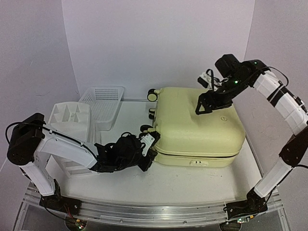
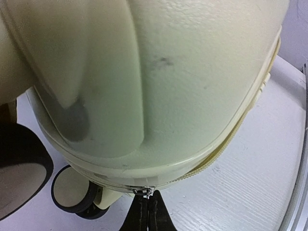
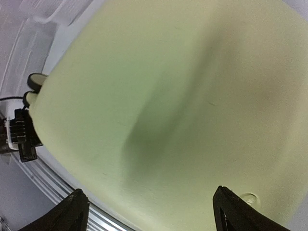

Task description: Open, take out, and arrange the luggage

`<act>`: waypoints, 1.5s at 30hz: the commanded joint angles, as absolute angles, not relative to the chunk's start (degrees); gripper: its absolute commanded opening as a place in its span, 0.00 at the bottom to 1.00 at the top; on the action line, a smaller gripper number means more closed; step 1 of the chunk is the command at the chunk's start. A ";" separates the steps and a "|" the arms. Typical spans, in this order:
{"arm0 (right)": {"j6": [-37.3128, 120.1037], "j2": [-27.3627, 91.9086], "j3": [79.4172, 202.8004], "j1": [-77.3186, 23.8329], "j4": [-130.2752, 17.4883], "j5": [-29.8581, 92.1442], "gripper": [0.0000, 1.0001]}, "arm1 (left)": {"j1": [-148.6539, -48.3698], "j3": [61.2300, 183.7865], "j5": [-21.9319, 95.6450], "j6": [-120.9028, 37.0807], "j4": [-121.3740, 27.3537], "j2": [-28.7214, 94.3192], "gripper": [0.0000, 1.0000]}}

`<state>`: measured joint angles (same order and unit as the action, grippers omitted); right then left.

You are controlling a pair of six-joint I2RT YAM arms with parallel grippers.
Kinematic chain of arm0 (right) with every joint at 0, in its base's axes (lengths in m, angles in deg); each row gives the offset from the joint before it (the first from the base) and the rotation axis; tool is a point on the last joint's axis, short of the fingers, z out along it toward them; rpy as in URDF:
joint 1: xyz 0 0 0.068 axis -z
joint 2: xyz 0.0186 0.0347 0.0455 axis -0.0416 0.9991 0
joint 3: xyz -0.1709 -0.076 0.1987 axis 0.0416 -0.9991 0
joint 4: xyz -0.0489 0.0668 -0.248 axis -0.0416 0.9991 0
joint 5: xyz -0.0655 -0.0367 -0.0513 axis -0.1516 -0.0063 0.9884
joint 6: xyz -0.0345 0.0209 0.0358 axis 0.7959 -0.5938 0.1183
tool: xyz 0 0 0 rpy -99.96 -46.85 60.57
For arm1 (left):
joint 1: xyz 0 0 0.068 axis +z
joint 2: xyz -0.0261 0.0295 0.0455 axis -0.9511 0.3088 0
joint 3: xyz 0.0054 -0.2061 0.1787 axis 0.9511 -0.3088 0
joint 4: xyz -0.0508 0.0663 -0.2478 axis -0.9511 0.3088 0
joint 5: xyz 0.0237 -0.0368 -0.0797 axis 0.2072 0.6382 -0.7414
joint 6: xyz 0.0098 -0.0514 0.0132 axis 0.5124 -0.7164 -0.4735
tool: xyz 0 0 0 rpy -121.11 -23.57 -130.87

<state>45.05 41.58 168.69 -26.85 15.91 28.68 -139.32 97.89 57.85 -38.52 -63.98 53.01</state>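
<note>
Closed pale-yellow suitcase (image 1: 197,125) lying flat, 2 o'clock sector of the bench (image 1: 192,180).
Shell judged rigid, smooth and bulky, too broad to clamp; best hold is the zipper pull (image 2: 144,191) or the seam edge. At its 8 o'clock corner the left hand (image 2: 144,214) is pressed together, tips touching that pull; the right hand (image 1: 204,105) is spread apart over the shell at 1 o'clock. Round emblem (image 1: 223,117) unreadable.

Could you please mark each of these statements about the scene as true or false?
1. The luggage lies closed on the table. True.
2. The right hand grips the luggage's handle. False: it is open over the top shell, holding nothing.
3. The left hand is shut on the zipper pull. True.
4. The mesh basket sits on top of the luggage. False: it stands on the table, left of it.
</note>
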 commanded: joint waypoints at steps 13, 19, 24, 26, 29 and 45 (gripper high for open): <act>61.92 65.64 195.12 -48.12 18.77 27.50 0.93 | -143.80 97.80 62.58 -14.11 -74.71 54.36 0.00; 63.58 71.50 200.77 -49.06 20.14 26.56 0.82 | -143.69 97.53 63.05 -10.37 -75.72 56.38 0.00; 68.44 75.46 202.51 -50.75 21.34 28.99 0.78 | -143.67 97.41 63.31 -11.39 -76.25 57.05 0.00; 70.39 76.81 203.52 -51.16 22.32 29.10 0.78 | -143.65 97.48 63.23 -11.75 -76.30 56.99 0.00; 73.30 77.97 203.72 -51.81 22.80 29.15 0.78 | -143.65 97.32 63.13 -12.17 -76.44 56.98 0.00; 76.49 83.70 207.07 -52.93 24.03 28.67 0.66 | -143.72 96.18 63.32 -13.45 -76.36 55.99 0.00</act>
